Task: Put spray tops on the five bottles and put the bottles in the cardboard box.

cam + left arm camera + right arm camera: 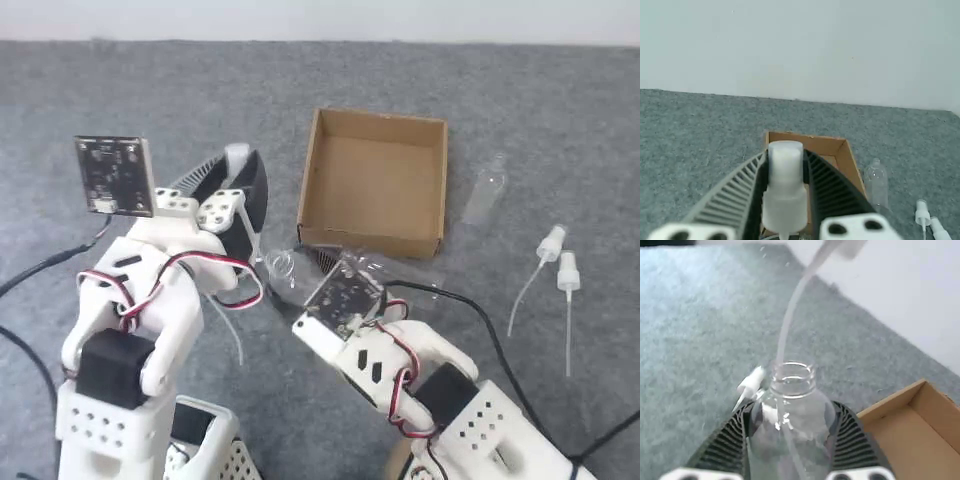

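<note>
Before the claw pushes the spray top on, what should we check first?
1. Left claw grips the spray top firmly on both sides: ok.
2. Right claw holds the bottle: ok.
3. The bottle's mouth is open, with no top on it: ok.
4. The spray top's tube reaches the mouth and seems to run down inside the bottle: ok.
5. The spray top sits straight over the mouth: not ok, the tube slants in from the side.
6. The cardboard box has room for the bottle: ok, nothing is in it.
</note>
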